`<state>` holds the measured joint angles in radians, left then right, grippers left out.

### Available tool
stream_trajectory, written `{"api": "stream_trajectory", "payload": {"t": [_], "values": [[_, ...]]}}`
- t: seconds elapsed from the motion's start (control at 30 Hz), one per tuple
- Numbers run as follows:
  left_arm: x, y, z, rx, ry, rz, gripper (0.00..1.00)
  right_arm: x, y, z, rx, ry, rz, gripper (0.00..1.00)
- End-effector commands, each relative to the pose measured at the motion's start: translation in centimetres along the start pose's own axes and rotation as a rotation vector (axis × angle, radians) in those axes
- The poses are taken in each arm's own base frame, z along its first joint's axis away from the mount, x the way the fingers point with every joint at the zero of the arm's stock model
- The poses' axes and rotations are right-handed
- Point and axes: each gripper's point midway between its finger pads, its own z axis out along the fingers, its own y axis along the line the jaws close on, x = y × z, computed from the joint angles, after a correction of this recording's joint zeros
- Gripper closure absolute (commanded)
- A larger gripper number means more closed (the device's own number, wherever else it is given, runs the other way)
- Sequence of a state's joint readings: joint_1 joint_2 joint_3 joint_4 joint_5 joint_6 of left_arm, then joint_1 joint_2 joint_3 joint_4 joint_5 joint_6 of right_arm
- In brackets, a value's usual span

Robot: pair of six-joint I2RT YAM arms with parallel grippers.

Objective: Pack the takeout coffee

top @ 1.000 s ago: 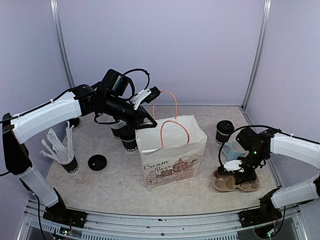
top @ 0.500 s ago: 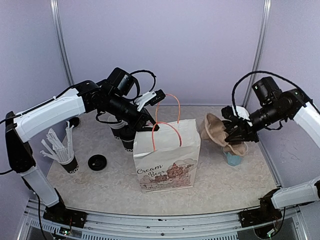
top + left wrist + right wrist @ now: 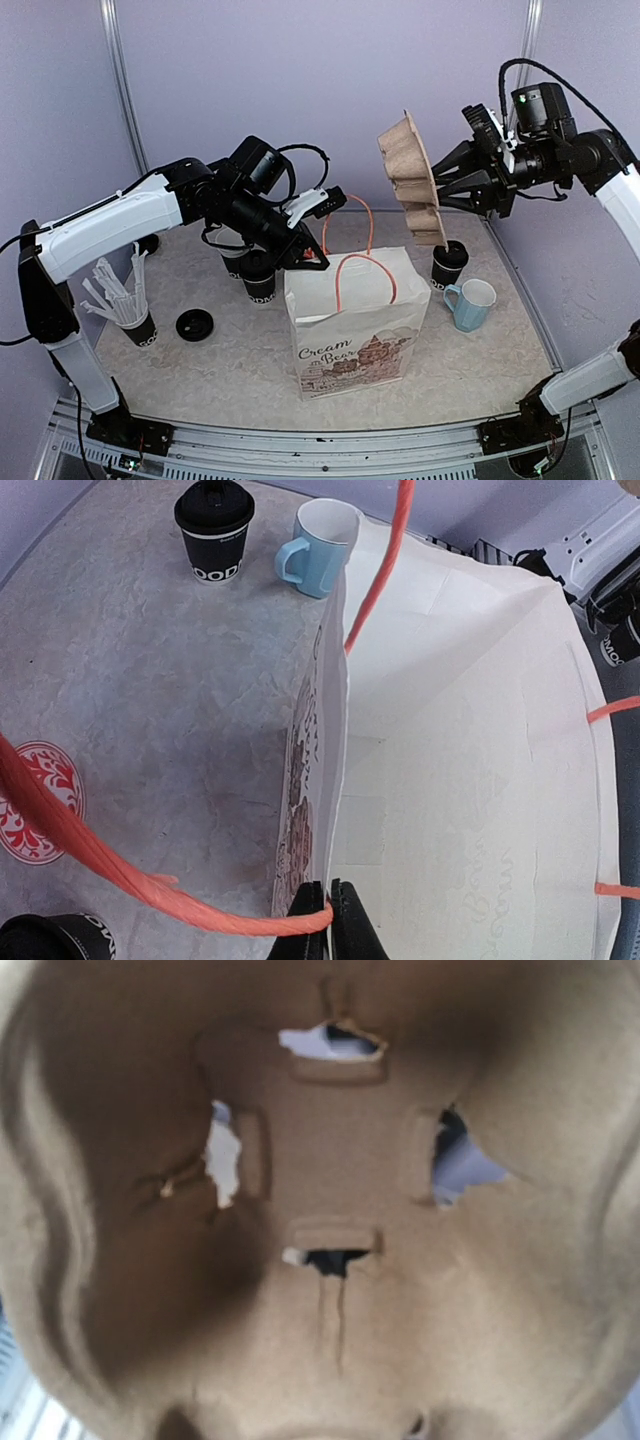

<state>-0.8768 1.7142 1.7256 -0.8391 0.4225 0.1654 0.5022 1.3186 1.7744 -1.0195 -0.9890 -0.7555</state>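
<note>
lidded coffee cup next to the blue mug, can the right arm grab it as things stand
Probably not yet: the right tool is up in the air gripping the cardboard carrier. The lidded cup itself stands unobstructed beside the blue mug, so the way looks free once the carrier is put down.

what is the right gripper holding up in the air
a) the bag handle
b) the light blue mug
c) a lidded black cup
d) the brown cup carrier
D: the right gripper grips the brown cup carrier, raised on edge; the mug and the lidded black cup stand on the table, and the left gripper pinches the bag rim.
</note>
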Motion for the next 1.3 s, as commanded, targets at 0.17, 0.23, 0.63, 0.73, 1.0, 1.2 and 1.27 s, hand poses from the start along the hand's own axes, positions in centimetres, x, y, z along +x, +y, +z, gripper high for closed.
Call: {"api": "stream_trajectory", "payload": {"t": [0.17,0.23,0.63,0.73,1.0,1.2,1.27], "values": [[-1.8,-1.3,0.0,0.061,-0.050,0.015,0.94,-0.8,2.1,5.6,-0.223,-0.097,0.042,0.72],[-1.9,-1.5,0.2,0.072,-0.054,0.016,0.94,-0.3,2.5,6.5,-0.246,-0.087,0.047,0.72],[-2.1,-2.2,-0.2,0.099,-0.067,0.014,0.94,4.2,4.1,10.0,-0.293,0.005,0.092,0.74],[-2.0,-2.4,-0.2,0.108,-0.068,0.014,0.94,5.4,4.1,10.4,-0.271,0.040,0.099,0.74],[-1.9,-2.5,-0.2,0.108,-0.071,0.013,0.94,8.5,4.4,10.9,-0.244,0.149,0.145,0.75],[-1.3,-2.3,0.1,0.108,-0.060,0.012,0.92,6.7,5.0,10.2,-0.266,0.106,0.151,0.76],[-1.3,-2.3,0.2,0.106,-0.059,0.013,0.92,4.4,4.6,9.5,-0.266,0.054,0.134,0.76]]}}
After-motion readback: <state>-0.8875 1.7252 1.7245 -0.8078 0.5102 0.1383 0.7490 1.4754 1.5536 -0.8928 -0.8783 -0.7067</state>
